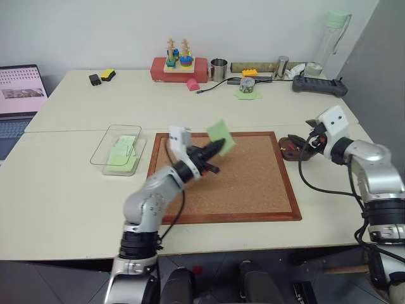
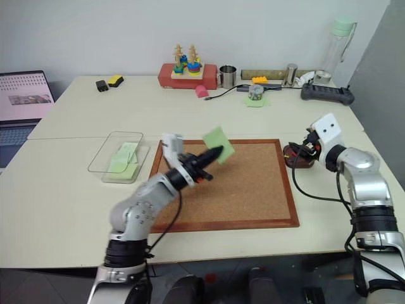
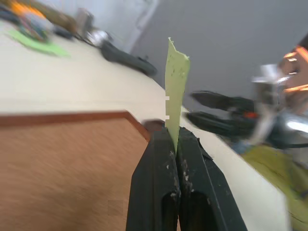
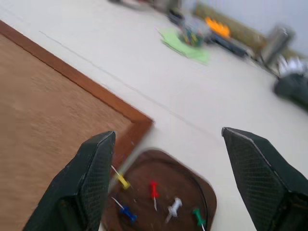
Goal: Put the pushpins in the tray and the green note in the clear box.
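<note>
Left gripper (image 1: 219, 147): fingers pressed together, pinching the green note (image 1: 221, 133) by its lower edge; note held upright above the cork board (image 1: 253, 190).
Right gripper (image 4: 166, 144): fingers spread wide, holding nothing; moving well above the table near the tray (image 4: 204, 185).
Tray: at the board's right edge; contains yellow, red, blue, white and green pushpins (image 4: 153, 188).
Clear box (image 1: 107, 140): left of the board, well apart from the note.

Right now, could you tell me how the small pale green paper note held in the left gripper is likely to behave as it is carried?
The pale green paper note is probably very light and floppy. It is pinched at one edge by the left gripper, so it may flutter or bend.
</note>
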Controlling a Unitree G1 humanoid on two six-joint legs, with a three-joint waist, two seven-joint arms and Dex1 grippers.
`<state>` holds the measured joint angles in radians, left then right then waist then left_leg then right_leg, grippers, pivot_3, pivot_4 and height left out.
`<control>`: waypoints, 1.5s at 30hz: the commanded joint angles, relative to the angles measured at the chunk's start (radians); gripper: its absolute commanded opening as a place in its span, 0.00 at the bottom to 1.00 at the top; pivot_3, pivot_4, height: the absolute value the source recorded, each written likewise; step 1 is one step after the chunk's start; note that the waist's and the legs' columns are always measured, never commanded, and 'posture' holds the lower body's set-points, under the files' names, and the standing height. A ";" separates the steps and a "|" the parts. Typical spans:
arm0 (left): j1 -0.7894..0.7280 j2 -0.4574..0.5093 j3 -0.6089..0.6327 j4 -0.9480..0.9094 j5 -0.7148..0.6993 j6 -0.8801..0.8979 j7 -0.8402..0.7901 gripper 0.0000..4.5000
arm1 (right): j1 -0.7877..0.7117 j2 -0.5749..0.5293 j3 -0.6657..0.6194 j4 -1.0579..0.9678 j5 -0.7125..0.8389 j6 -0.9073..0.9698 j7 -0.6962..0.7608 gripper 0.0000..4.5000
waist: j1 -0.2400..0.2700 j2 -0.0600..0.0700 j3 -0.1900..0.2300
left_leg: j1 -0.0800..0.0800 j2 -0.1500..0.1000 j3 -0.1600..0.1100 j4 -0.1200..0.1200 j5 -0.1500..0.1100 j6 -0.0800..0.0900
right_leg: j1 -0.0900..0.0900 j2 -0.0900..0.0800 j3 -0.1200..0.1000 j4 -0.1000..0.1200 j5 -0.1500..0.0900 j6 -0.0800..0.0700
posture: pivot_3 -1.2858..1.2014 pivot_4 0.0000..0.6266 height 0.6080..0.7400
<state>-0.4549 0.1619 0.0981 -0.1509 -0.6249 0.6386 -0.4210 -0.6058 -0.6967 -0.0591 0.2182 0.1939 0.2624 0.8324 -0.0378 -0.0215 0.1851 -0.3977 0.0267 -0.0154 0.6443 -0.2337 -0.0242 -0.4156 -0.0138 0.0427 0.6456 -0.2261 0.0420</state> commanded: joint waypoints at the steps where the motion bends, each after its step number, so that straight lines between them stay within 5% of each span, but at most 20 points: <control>1: -0.025 0.061 0.061 -0.076 0.055 -0.043 0.068 0.00 | 0.011 -0.035 0.003 -0.198 0.144 0.033 0.189 0.83 | 0.000 0.000 0.000 | 0.000 0.000 0.000 0.000 0.000 0.000 | 0.000 0.001 0.000 0.000 0.000 0.000 | 0.52 0.24 1.00; 8: -0.009 0.286 0.116 -0.061 0.273 -0.088 0.169 0.00 | -0.055 -0.023 0.070 -0.431 0.306 0.258 0.263 0.83 | 0.007 0.000 0.000 | 0.000 0.000 -0.001 0.001 0.000 0.000 | 0.000 0.000 -0.001 0.000 0.000 0.000 | 0.52 0.24 1.00; 22: -0.056 0.358 0.133 0.146 0.433 -0.134 0.239 0.00 | -0.058 -0.030 0.097 -0.478 0.352 0.329 0.299 0.83 | 0.012 -0.002 0.001 | -0.002 0.000 -0.001 0.001 0.000 0.000 | -0.001 -0.002 -0.002 0.000 0.000 0.000 | 0.52 0.24 1.00; 39: -0.050 0.365 0.134 0.165 0.478 -0.176 0.220 0.68 | -0.053 -0.040 0.097 -0.470 0.334 0.322 0.290 0.84 | 0.011 -0.002 0.001 | -0.003 0.000 0.000 0.001 0.000 0.000 | -0.003 -0.002 -0.001 0.001 0.000 0.000 | 0.52 0.24 1.00; 42: -0.022 0.417 0.151 0.098 0.426 -0.132 0.124 0.79 | -0.045 -0.050 0.086 -0.461 0.322 0.310 0.284 0.84 | 0.011 -0.002 0.001 | -0.003 0.000 0.000 0.001 0.000 0.000 | -0.003 -0.002 -0.001 0.001 0.000 0.000 | 0.52 0.24 1.00; 45: 0.039 0.525 0.153 0.030 0.387 -0.081 -0.010 0.79 | -0.006 -0.066 0.061 -0.451 0.292 0.270 0.262 0.84 | 0.009 -0.003 0.001 | -0.003 0.000 0.000 0.000 0.000 0.000 | -0.004 -0.002 -0.001 0.001 0.002 -0.003 | 0.52 0.24 1.00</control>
<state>-0.4406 0.6189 0.2244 -0.0487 -0.2125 0.5367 -0.3427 -0.6329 -0.7412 0.0493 -0.2290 0.5026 0.5729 1.1085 -0.0291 -0.0240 0.1865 -0.4011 0.0273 -0.0151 0.6443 -0.2338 -0.0244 -0.4198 -0.0155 0.0414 0.6465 -0.2243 0.0385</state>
